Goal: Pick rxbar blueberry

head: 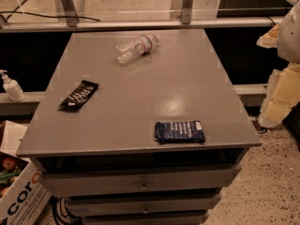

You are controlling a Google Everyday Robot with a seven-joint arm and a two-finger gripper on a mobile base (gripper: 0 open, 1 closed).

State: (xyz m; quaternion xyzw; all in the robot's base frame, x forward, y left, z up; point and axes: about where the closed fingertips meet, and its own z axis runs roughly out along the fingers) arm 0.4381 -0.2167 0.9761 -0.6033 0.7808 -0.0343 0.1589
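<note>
The rxbar blueberry [180, 131] is a flat dark blue wrapper with rows of pale text and a small white patch at its right end. It lies flat near the front right edge of the grey table top [154, 83]. My gripper [280, 93] shows as pale white and yellowish parts at the right edge of the camera view. It is beyond the table's right side, up and to the right of the bar, well apart from it and holding nothing that I can see.
A black bar wrapper with white text [78, 95] lies at the left of the table. A clear plastic bottle [136, 47] lies on its side at the back. A pump bottle [11, 86] and a cardboard box [18, 191] stand left of the table. Drawers [140, 181] sit below the top.
</note>
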